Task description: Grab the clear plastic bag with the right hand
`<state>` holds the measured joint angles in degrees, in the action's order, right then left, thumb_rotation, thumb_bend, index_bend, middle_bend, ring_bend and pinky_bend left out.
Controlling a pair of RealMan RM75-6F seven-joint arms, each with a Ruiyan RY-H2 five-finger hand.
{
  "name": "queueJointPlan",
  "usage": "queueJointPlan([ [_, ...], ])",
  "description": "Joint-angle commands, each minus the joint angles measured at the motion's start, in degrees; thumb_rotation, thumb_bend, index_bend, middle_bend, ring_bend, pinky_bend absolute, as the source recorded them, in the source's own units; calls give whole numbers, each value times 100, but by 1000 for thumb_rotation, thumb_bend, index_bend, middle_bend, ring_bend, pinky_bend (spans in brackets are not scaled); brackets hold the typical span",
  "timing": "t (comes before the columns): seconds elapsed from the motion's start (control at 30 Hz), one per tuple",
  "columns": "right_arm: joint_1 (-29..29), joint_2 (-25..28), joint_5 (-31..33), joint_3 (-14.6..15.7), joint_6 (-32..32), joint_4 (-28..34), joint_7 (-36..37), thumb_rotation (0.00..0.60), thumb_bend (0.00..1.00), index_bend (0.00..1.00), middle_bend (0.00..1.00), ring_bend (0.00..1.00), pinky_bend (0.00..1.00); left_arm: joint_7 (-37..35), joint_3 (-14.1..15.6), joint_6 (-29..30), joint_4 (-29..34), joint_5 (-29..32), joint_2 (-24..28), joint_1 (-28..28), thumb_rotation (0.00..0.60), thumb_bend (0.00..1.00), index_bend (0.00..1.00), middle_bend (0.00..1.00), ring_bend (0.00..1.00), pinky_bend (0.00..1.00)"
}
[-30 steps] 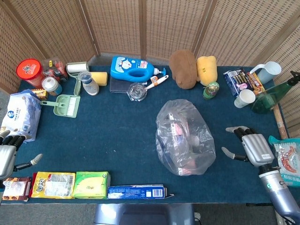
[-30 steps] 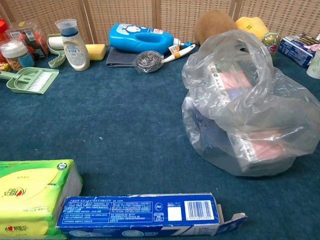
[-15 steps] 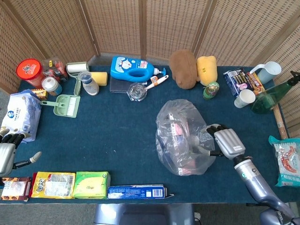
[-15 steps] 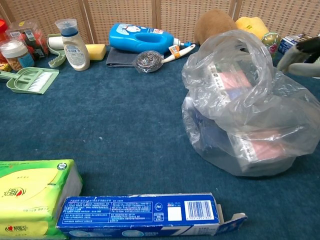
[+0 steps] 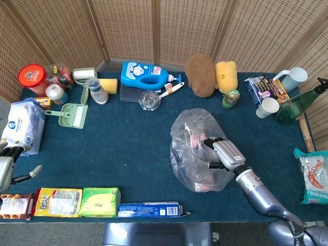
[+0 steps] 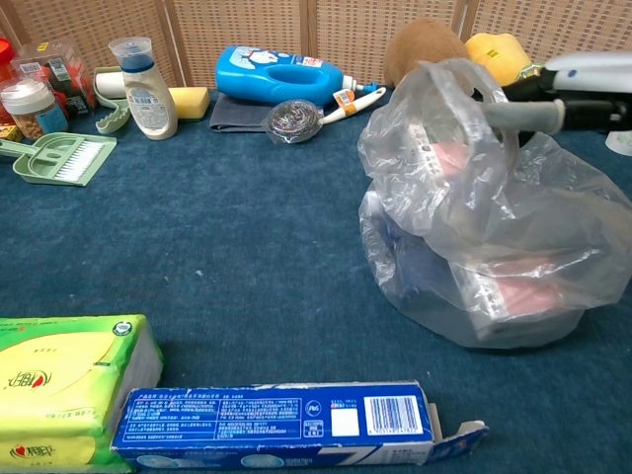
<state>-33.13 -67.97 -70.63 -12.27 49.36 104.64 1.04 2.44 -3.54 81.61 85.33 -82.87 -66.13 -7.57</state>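
Clear plastic bag under the right hand

Blue felt covers the tabletop (image 5: 123, 148), and on it, right of centre, sits the crumpled clear plastic bag (image 5: 197, 154) with pink and dark packets showing through its film. The silver right hand (image 5: 223, 152) lies on the bag's upper right side, its dark fingertips (image 5: 207, 141) pressed into the plastic near the top. In the chest view the hand (image 6: 553, 99) reaches in from the right edge, one grey finger (image 6: 509, 114) hooked through the bag's raised loop; whether the fingers have fully clamped on the film cannot be told. The bag's base rests on the tabletop.

At the far left edge the left hand (image 5: 7, 166) hangs beside the tabletop holding nothing, thumb stuck out and fingers apart, just below a white printed pouch (image 5: 20, 125).

Along the near edge lie a yellow snack packet (image 5: 58, 202), a green tissue pack (image 5: 100, 201) and a long blue cardboard box (image 5: 149, 209). Behind the bag stand a blue detergent bottle (image 5: 146, 76), a brown plush toy (image 5: 201, 75) and a yellow plush toy (image 5: 226, 76)
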Motion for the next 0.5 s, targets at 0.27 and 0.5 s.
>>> queueJointPlan([
  [0.27, -308, 32, 640, -197, -302, 352, 301, 93, 314, 303, 317, 246, 224, -199, 14, -60, -226, 20, -91, -13, 0, 155, 295, 356, 319, 146],
  [0.5, -472, 128, 936, -379, -592, 546, 817, 100, 313, 309, 326, 253, 230, -277, 18, -61, -303, 25, -108, -8, 0, 155, 295, 356, 319, 146],
])
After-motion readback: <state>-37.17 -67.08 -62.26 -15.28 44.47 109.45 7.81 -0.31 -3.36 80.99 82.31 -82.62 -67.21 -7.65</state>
